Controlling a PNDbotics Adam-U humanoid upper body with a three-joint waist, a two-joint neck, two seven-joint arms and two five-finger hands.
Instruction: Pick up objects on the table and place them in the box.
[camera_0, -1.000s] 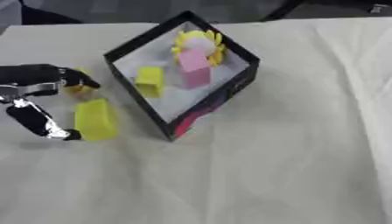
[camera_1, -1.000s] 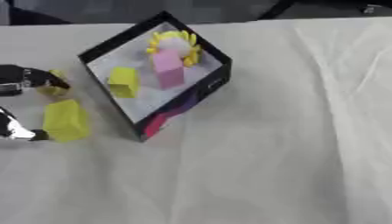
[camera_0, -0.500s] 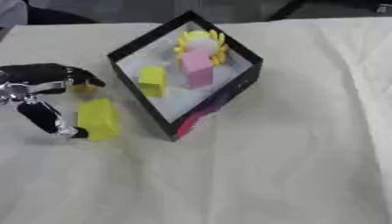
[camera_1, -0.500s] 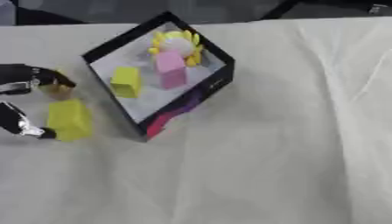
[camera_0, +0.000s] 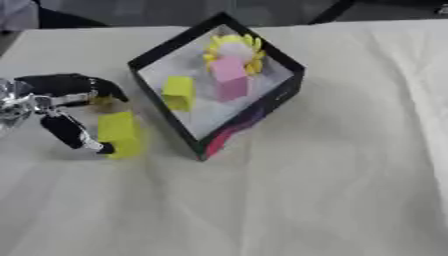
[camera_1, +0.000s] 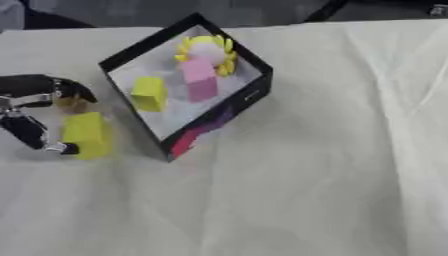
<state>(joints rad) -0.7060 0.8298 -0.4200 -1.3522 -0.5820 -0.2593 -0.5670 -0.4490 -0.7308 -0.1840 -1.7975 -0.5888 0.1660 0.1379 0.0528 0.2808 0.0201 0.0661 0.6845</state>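
Note:
A black box (camera_0: 271, 102) with a white inside stands cornerwise on the table at upper middle. In it are a yellow block (camera_0: 178, 92), a pink block (camera_0: 230, 82) and a yellow toothed ring (camera_0: 234, 47) with a pale centre. Left of the box a bigger yellow block (camera_0: 119, 133) lies on the cloth. My left hand (camera_0: 54, 95) reaches in from the left edge. Its fingers (camera_0: 94, 87) curl over the block's far end and its thumb (camera_0: 77, 137) touches the near end. The right hand shows in neither view.
A pale, lightly creased cloth (camera_0: 332, 190) covers the table. A dark strip runs along the far edge. The box's nearest corner (camera_0: 203, 156) is close to the big yellow block's right side.
My left hand has slid right, and its thumb and fingers are still wide open at the ends of the big yellow block. The block has barely shifted. The box is unmoved.

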